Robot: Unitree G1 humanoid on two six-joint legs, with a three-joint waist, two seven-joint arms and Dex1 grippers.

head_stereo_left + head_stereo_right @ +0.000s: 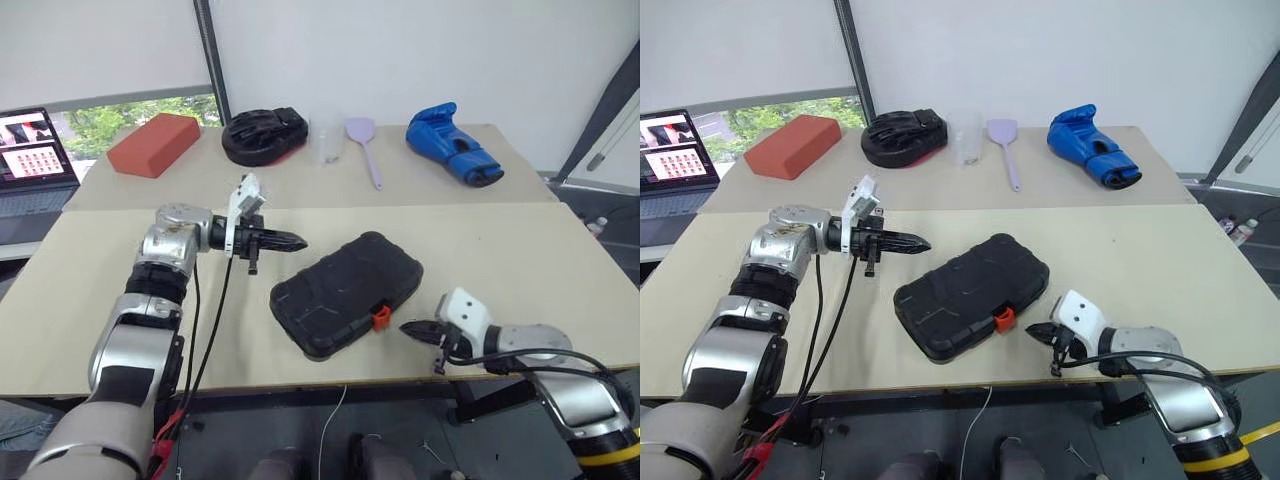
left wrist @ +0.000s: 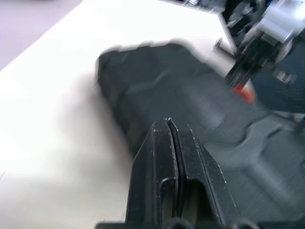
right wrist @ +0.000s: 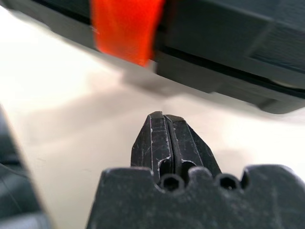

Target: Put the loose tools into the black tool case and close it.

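Case [image 1: 345, 293] lay shut, long axis slanting away rightward; my right gripper [image 1: 412, 329], clenched empty, sat just beside its orange latch [image 1: 380, 318], nearer than my clenched left gripper [image 1: 292, 241].

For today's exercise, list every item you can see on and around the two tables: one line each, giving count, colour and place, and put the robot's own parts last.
tool case: one, black with an orange latch, closed, near table, centre
brick-shaped block: one, red, far table, left
padded mitt: one, black, far table, beside the block
plastic cup: one, clear, far table, right of the mitt
spatula: one, lilac, far table, right of the cup
boxing glove: one, blue, far table, right
laptop: one, screen lit, far left
left gripper: one, black, shut, empty, above the near table left of the case
right gripper: one, black, shut, empty, by the latch
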